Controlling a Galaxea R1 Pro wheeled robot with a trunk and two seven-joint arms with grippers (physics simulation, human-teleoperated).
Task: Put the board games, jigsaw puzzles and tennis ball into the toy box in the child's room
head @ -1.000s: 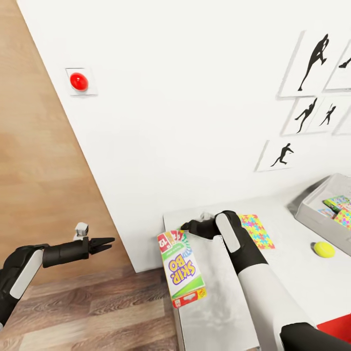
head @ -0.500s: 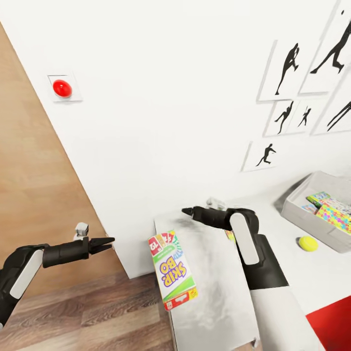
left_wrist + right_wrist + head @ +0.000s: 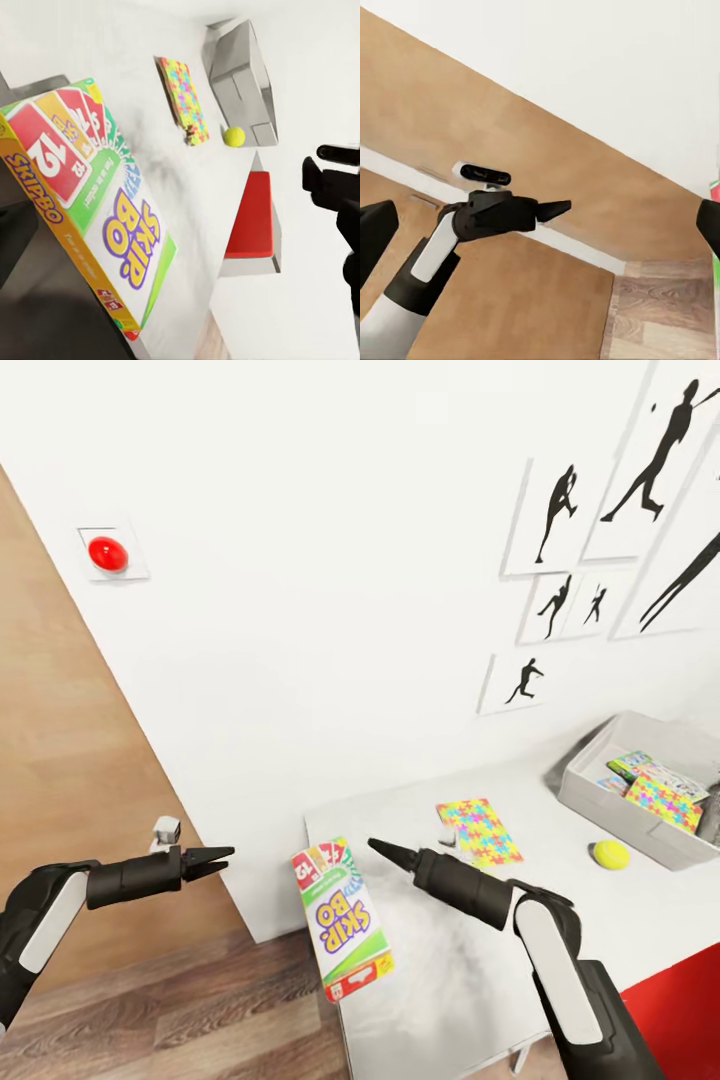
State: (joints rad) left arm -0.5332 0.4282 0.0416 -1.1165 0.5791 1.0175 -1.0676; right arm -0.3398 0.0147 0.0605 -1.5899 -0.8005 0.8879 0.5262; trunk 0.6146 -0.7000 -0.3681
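Note:
The SKIP BO board game (image 3: 342, 920) lies flat at the left end of the table (image 3: 450, 980), its edge hanging over the side; the left wrist view sees this box (image 3: 90, 217) close up. My right gripper (image 3: 383, 849) hovers open just right of the box's far end, not touching it. Out over the floor to the left, my left gripper (image 3: 215, 855) is open and empty. One jigsaw puzzle (image 3: 478, 830) and the tennis ball (image 3: 611, 854) rest on the table. The toy box (image 3: 600, 800) at the right holds another jigsaw and printed boxes. The bed is out of view.
A white wall with black silhouette pictures (image 3: 560, 520) and a red round button (image 3: 107, 554) backs the table. A red surface (image 3: 680, 1000) lies at the lower right. Wood-plank floor (image 3: 180, 1000) stretches left of the table.
The head view has panned, shifting everything left. My right gripper drew back from the box's far end and now points left beside it. The box stays on the table; the left arm is still.

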